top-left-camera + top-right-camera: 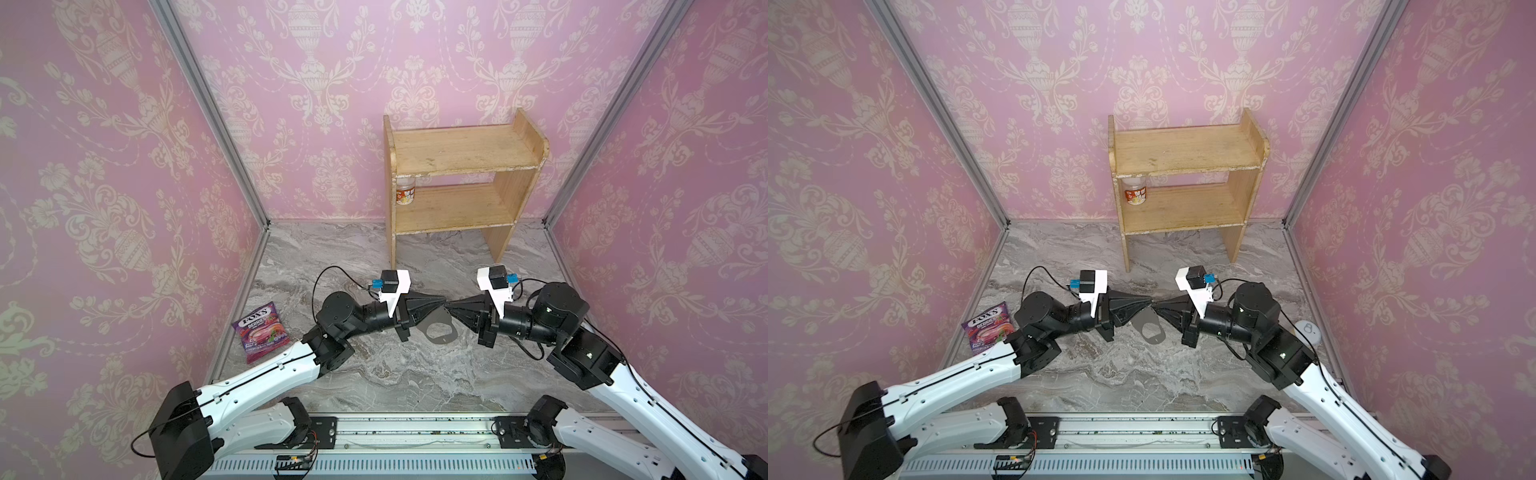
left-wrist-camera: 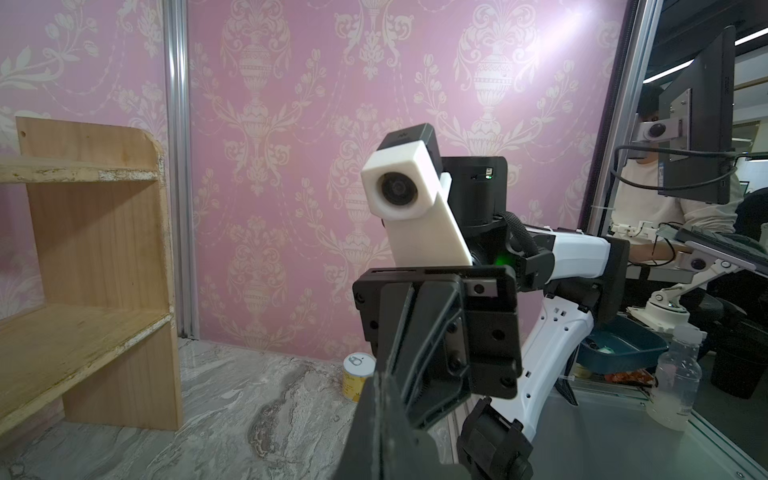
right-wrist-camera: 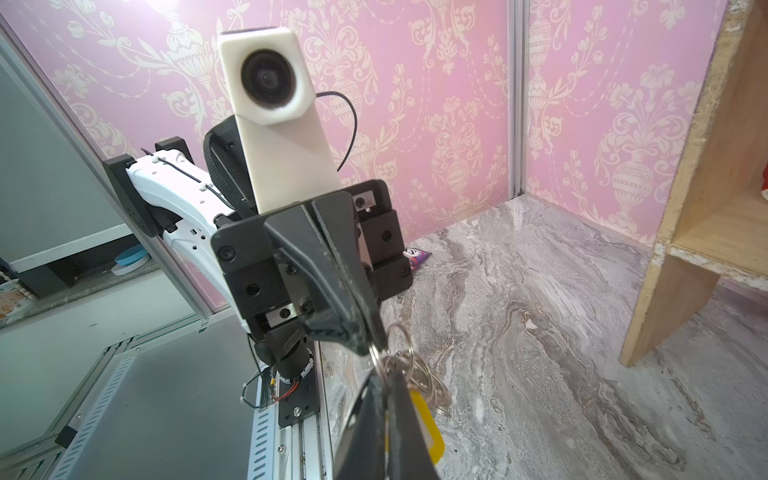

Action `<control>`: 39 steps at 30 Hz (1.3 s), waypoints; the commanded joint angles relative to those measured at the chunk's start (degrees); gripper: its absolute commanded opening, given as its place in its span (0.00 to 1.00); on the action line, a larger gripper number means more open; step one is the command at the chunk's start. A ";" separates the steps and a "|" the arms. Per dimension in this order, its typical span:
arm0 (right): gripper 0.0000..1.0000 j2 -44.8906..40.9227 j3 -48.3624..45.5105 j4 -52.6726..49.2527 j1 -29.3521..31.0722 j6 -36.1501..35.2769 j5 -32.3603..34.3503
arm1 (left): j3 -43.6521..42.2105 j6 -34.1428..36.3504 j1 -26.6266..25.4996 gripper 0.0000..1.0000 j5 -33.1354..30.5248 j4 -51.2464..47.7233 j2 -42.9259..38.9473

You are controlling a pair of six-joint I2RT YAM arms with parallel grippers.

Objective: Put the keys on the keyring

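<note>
**Two arms meeting tip to tip above the middle of the marble table [image 1: 374, 374].** The left gripper [image 1: 439, 305] is pressed together on the keyring [image 1: 435, 319], pinching it at the rings [image 3: 415, 370]; the plate hangs below the tips. The right gripper [image 1: 455, 308], likewise closed, pinches the keys [image 3: 430, 432] by the rings, and its fingers hide the key itself. Surroundings: one wooden shelf unit [image 1: 457, 153] at the far wall, with one jar [image 1: 405, 193] at the left end of its lower board; one candy bag [image 1: 261, 328] at the left; one can [image 1: 1308, 330] at the right.
</note>
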 commanded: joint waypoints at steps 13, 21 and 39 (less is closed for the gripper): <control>0.00 3.22 9.74 -22.82 -0.03 -12.52 3.95 | 2.67 1.73 -0.25 0.29 0.60 -15.76 -2.54; 0.00 7.19 15.80 -35.06 1.02 -19.07 6.90 | 10.23 10.02 -0.25 0.44 0.80 -38.62 -2.99; 0.00 10.70 19.57 -38.22 2.89 -21.05 5.28 | 13.40 19.14 -0.25 0.51 1.34 -45.22 -0.39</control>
